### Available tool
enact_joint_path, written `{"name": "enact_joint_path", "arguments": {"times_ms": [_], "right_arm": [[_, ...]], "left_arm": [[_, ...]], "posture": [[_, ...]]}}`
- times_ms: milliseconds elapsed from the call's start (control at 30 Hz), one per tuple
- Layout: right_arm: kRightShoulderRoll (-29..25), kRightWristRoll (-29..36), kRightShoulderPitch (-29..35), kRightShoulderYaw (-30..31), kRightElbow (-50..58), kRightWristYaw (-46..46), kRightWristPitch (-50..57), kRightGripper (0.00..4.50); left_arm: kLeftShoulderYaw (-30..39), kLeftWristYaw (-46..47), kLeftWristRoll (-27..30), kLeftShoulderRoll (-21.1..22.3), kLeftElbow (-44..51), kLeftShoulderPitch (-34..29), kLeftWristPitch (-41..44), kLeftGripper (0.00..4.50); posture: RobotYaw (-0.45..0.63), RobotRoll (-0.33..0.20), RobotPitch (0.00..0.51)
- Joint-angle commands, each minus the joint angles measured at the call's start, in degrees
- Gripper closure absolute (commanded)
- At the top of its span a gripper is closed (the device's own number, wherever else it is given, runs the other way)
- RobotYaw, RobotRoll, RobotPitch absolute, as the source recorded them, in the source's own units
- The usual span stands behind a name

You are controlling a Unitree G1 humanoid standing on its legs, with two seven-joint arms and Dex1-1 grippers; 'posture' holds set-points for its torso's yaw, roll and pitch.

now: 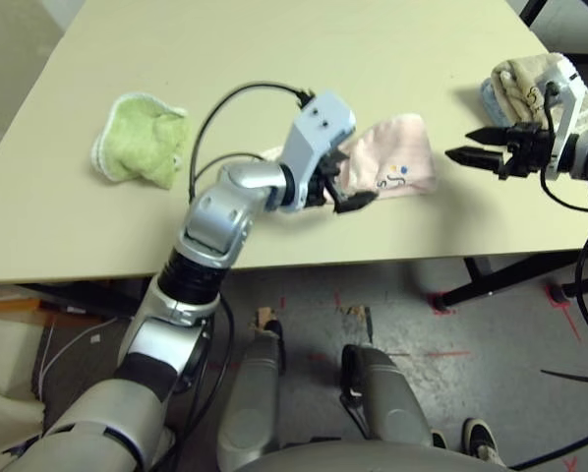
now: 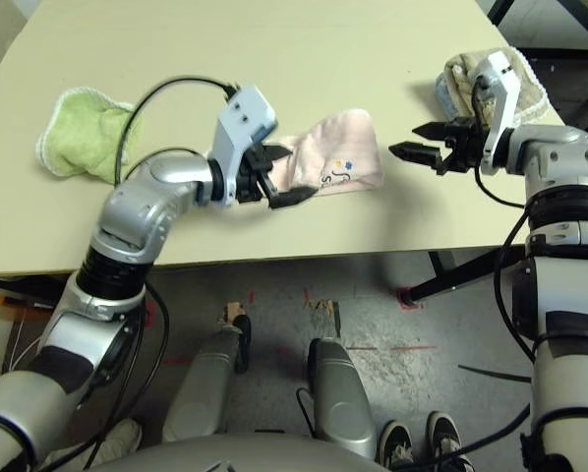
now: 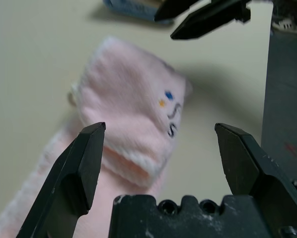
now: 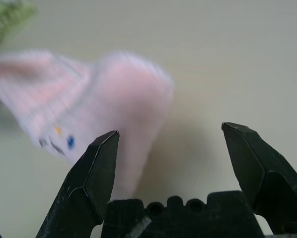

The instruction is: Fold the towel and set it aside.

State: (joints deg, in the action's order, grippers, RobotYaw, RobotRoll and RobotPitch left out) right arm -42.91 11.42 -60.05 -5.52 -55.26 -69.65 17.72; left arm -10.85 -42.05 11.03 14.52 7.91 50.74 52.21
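Towel [image 1: 397, 157] lies folded on worktop [image 1: 274, 59], soft, light and limp; best pinched at folded edge; left hand [image 1: 338, 195] and right hand [image 1: 476, 145] both released.

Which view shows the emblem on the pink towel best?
Left wrist view: the emblem on the towel is close and sharp between the open fingers. Both eye views show it small; the right wrist view shows it blurred.

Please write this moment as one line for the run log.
towel: folded, lying on table | left pincer: open, above towel, holding nothing | right pincer: open, beside towel, apart
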Motion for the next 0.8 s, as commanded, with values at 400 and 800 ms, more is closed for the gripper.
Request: {"name": "enact_joint_path", "arguments": {"times_ms": [400,800], "right_arm": [[7.15,2.64,-3.62,-4.00,-1.44,7.02,-0.28,3.57],[14.45,-4.72,-0.80,2.66,-5.98,13.89,-3.78,4.46]], "left_arm": [[3.89,7.29,0.90,-10.41,-19.92,7.31,-12.78,4.47],[-3.65,9.87,-6.29,-15.83,-41.88,4.39,-20.02,4.50]], "posture": [[0.06,0.000,0.194],[0.06,0.000,0.195]]}}
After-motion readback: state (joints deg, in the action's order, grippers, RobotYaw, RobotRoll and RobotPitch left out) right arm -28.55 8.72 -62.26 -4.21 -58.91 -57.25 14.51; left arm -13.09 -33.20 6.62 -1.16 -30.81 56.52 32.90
